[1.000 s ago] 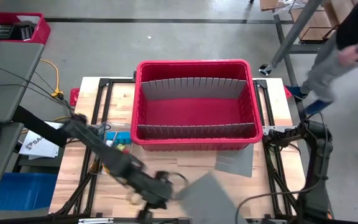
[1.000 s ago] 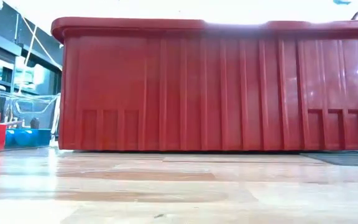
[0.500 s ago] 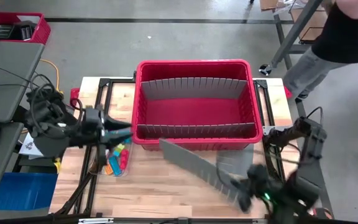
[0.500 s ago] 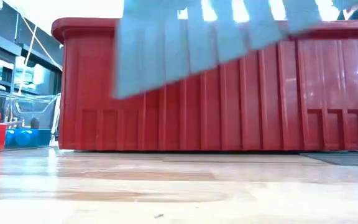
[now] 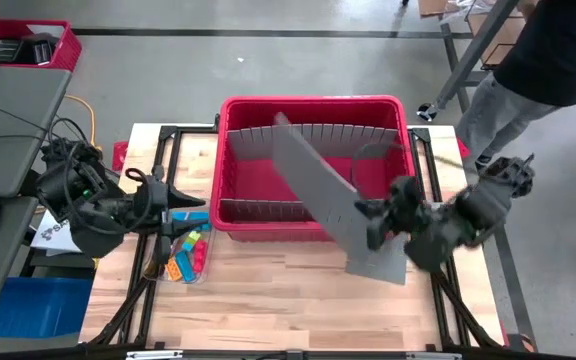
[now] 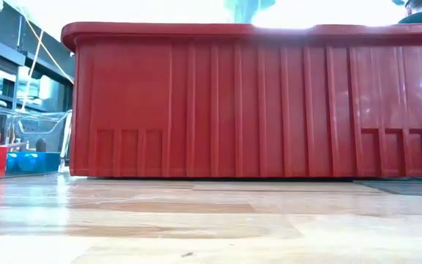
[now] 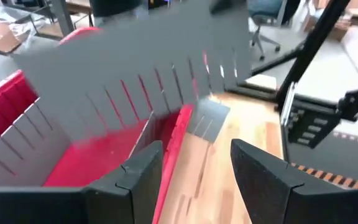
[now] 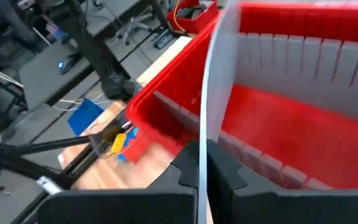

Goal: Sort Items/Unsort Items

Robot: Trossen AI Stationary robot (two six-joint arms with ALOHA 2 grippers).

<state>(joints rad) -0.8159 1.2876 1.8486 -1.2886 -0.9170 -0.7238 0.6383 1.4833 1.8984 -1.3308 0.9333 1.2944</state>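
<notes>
We note the large red plastic bin on the wooden slatted table, two grey slotted dividers already standing inside it; a third long grey slotted divider panel is held tilted over the bin's near wall. The right gripper is clenched on that panel's edge, arm reaching in from the table's right side. The left gripper hangs empty with its fingers parted, beside the bin's left wall, high above the small coloured blocks, which lie in a clear plastic container left of the bin, none sorted yet. We judge the main risk is the panel catching the rim or missing its slots, since it is held at one end and tilted; it could also slip.
</notes>
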